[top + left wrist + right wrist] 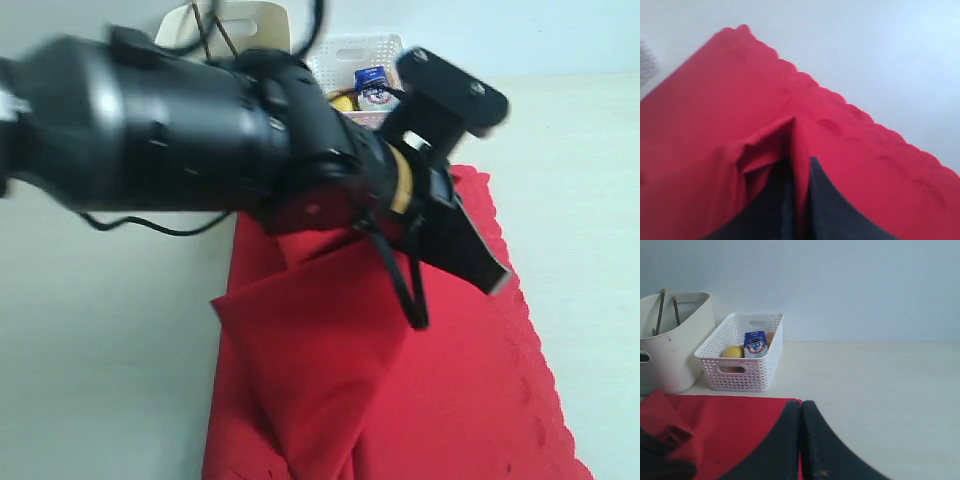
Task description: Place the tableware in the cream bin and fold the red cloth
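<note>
Left wrist view gives the closest look at the grip. The left gripper [800, 175] has its dark fingers [835, 210] clamped on a raised ridge of the red cloth [700, 125], and the fold stands up between them. Beyond it the cloth's scalloped edge runs along bare pale table [865, 50].

From the exterior view you'd hardly know that. The big black left arm [150, 120] stretches across from the left, blurred, and covers the pinch. You can see the cloth rise under it into a loose peak, while the rest lies flat on the table.

Only the right wrist view shows the right gripper [801, 407]. Its fingers are pressed flat together, gripping nothing I can make out, high over the cloth's straight edge. That view also looks squarely at the cream bin [680, 355], upright at the back, with the brown chopsticks [660, 310] leaning inside. Whatever else it holds is hidden by its wall. Just beside it stands a white lattice basket [740, 372] holding a milk carton [756, 344] and a lemon [732, 351].

To the right of the cloth the tabletop lies open all the way back to a plain light wall [840, 280]. In the exterior view the table to the left of the cloth is open too.
</note>
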You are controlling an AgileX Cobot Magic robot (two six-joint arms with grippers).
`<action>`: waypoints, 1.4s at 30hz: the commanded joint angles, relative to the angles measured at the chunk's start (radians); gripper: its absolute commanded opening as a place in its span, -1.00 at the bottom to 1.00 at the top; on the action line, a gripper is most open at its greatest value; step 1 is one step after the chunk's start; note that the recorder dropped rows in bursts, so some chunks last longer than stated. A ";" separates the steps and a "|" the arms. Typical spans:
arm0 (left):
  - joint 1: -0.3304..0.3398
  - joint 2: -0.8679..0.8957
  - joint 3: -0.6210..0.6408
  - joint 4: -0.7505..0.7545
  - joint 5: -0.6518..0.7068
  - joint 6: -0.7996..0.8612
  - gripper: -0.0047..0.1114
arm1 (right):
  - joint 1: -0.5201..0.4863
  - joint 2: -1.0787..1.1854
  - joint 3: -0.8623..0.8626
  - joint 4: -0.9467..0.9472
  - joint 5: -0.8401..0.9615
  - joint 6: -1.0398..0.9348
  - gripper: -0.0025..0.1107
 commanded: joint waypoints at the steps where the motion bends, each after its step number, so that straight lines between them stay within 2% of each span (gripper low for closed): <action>1: -0.056 0.155 -0.138 -0.007 -0.012 0.021 -0.92 | -0.001 -0.009 0.009 -0.001 0.005 -0.010 -0.96; 7: -0.068 0.258 -0.231 0.001 0.033 0.031 -0.92 | -0.001 -0.009 0.010 0.000 0.001 -0.010 -0.96; 10: -0.068 0.275 -0.245 -0.001 0.052 0.033 -0.71 | -0.001 -0.009 0.010 0.000 0.001 -0.010 -0.96; 13: -0.068 0.275 -0.245 -0.001 0.052 0.033 -0.15 | -0.001 -0.009 0.014 -0.003 0.001 -0.010 -0.96; 14: -0.068 0.275 -0.245 -0.001 0.055 0.033 0.14 | -0.001 -0.009 0.014 0.000 0.001 -0.010 -0.96; 17: -0.068 0.253 -0.245 0.008 0.104 0.098 0.72 | -0.001 -0.009 0.014 0.000 0.003 -0.010 -0.96; 18: -0.068 0.244 -0.245 0.022 0.137 0.124 0.88 | -0.001 -0.009 0.014 0.000 0.003 -0.010 -0.96; 19: -0.068 0.226 -0.245 0.038 0.197 0.154 0.88 | -0.001 -0.009 0.014 0.000 0.003 -0.010 -0.96; 22: -0.057 0.173 -0.245 0.109 0.404 0.166 0.75 | -0.001 -0.009 0.014 0.000 0.005 -0.010 -0.96; 24: -0.038 0.137 -0.241 0.128 0.493 0.158 0.52 | -0.001 -0.009 0.014 0.000 0.005 -0.010 -0.96; 27: 0.004 0.073 -0.200 0.128 0.488 0.142 -0.12 | -0.001 -0.009 0.014 0.000 0.005 -0.010 -0.96; 29: 0.021 0.015 -0.145 0.133 0.421 0.129 -0.76 | -0.001 -0.009 0.014 0.000 0.005 -0.010 -0.96; 30: 0.026 -0.016 -0.119 0.135 0.390 0.126 -0.89 | -0.001 -0.009 0.014 0.000 0.005 -0.010 -0.96; 33: 0.054 -0.132 0.022 0.159 0.293 0.082 -0.88 | -0.001 -0.009 0.014 0.000 -0.015 -0.008 -0.96; 35: 0.095 -0.195 0.140 0.161 0.228 0.066 -0.88 | -0.001 -0.003 0.011 -0.017 -0.132 -0.003 -0.96; 36: 0.136 -0.219 0.237 0.161 0.134 0.038 -0.88 | -0.001 0.030 -0.017 -0.034 -0.260 0.047 -0.96; 37: 0.154 -0.224 0.278 0.161 0.088 0.030 -0.88 | -0.001 0.054 -0.032 -0.052 -0.319 0.051 -0.96; 39: 0.218 -0.207 0.450 0.159 -0.173 -0.003 -0.88 | -0.001 0.219 -0.113 -0.093 -0.356 0.051 -0.96; 41: 0.212 -0.174 0.521 0.150 -0.374 -0.003 -0.88 | -0.001 0.352 -0.153 -0.096 -0.311 0.035 -0.96; 42: 0.200 -0.156 0.532 0.150 -0.428 -0.003 -0.88 | -0.001 0.400 -0.161 -0.099 -0.298 0.012 -0.96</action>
